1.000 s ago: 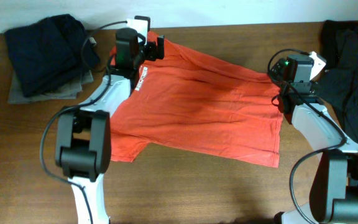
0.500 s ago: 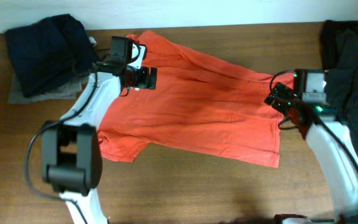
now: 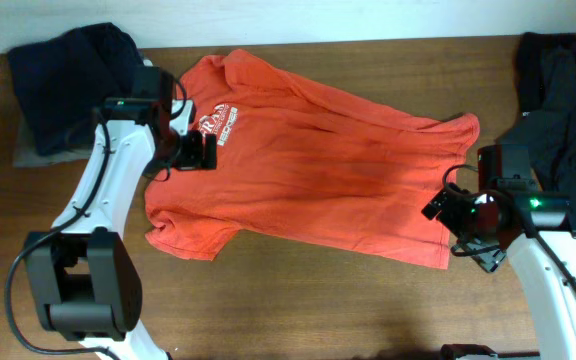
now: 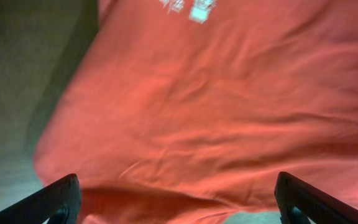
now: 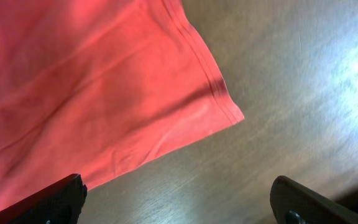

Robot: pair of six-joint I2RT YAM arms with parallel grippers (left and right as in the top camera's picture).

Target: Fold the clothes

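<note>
A red-orange T-shirt with white lettering lies spread flat on the wooden table, collar toward the back left. My left gripper hovers open over its chest, near the left sleeve; the left wrist view shows the shirt between wide-apart fingers. My right gripper is open and empty above the shirt's lower right corner. The right wrist view shows that hem corner and bare wood. Both grippers hold nothing.
A folded navy garment lies on a tan-grey one at the back left. A dark grey garment is heaped at the right edge. The table's back edge runs along the top.
Both grippers have pulled toward the front. The left moved from the collar to the chest, the right from the far right corner down to the hem. The shirt now lies flat.
</note>
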